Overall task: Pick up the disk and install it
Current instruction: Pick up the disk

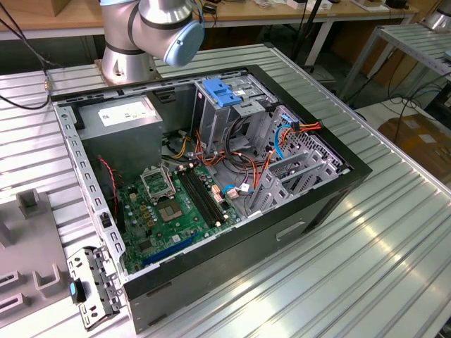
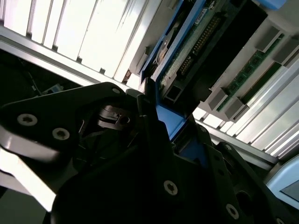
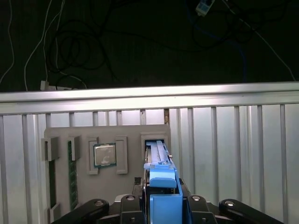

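Ribbed silver surface (image 1: pixel 366 246) bright with glare; wooden benches (image 1: pixel 70 17) along the back; cardboard box (image 1: pixel 416 137) low at the exterior view's right; tangled cables (image 3: pixel 70 56) over dark floor (image 3: pixel 140 18).

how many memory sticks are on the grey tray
2. One memory stick sits in the slot beside the processor chip, the other in the next slot out, at the grey tray's end. More may be hidden.

The ribbed metal table (image 1: pixel 394 232) bears an open computer case (image 1: pixel 232 271) and grey tray (image 1: pixel 39 246).
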